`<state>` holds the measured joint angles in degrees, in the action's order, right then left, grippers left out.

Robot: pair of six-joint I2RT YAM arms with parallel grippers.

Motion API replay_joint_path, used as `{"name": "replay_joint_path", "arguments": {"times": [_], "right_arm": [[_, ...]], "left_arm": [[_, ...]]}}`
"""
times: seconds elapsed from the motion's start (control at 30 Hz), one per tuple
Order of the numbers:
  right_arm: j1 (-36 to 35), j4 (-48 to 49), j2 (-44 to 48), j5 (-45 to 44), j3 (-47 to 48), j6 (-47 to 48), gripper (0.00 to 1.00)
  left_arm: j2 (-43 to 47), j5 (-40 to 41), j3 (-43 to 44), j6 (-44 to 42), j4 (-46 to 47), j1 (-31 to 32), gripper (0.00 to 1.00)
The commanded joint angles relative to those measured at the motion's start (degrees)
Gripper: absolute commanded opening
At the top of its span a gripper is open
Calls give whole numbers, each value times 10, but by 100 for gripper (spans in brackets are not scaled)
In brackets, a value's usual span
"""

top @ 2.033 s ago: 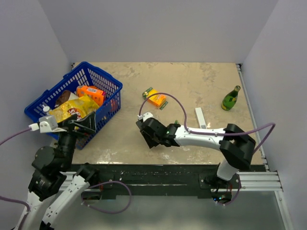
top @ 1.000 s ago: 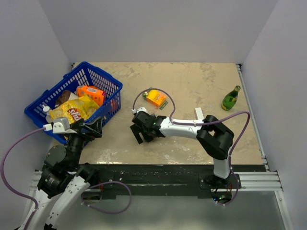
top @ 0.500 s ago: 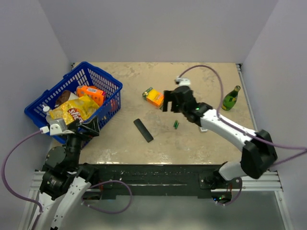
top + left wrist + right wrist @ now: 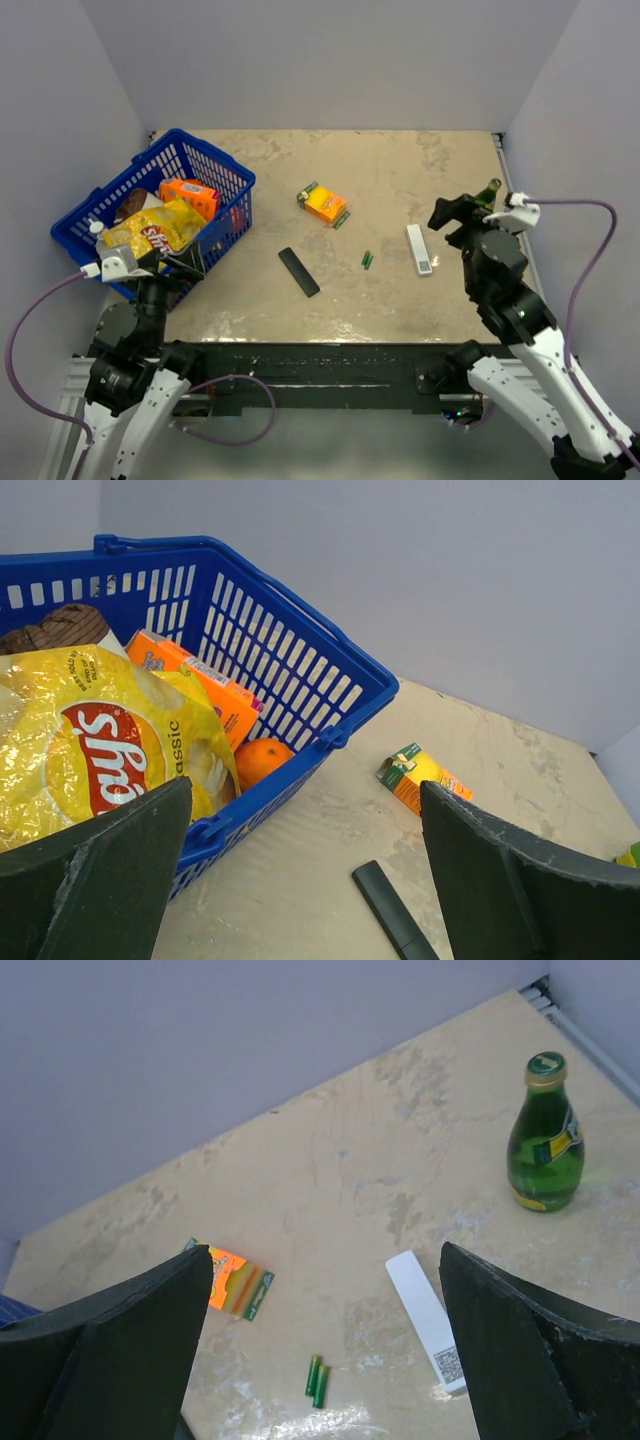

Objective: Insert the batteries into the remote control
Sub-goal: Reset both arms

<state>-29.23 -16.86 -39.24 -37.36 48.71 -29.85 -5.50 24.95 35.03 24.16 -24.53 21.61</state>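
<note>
Top external: hangs high over the 6 o'clock edge of the table point(image 4: 420, 160), looks steeply down toward 12 o'clock, takes in the whole surface from afar. Left wrist: sits low at 8 o'clock, close beside the blue basket point(image 4: 300, 670), faces about 1 o'clock. Right wrist: rides higher at 4 o'clock, faces about 11 o'clock, farther off. Share the orange box point(image 4: 418, 778) near the middle. Overlap singly with the overhead on the batteries point(image 4: 317, 1380) and white bar point(image 4: 428, 1322).
</note>
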Motion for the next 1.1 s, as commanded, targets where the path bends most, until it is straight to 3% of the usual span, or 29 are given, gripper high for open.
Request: {"name": "replay_joint_path", "arguments": {"times": [0.0,0.4,0.77,1.07], "right_arm": [[-1,-13,79,-40,-29,26,98],[-1,-33,269,-7,-55,143,98],[-2,-34,356,5,-87,166,97],[-1,-40,359,-13,-92,180,96]], "left_arm": [[-7,26,34,-32,18,-4,100],[-5,41,33,-44,37,-4,100],[-6,30,20,-59,32,-17,100],[-3,-3,14,-68,45,-56,100]]}}
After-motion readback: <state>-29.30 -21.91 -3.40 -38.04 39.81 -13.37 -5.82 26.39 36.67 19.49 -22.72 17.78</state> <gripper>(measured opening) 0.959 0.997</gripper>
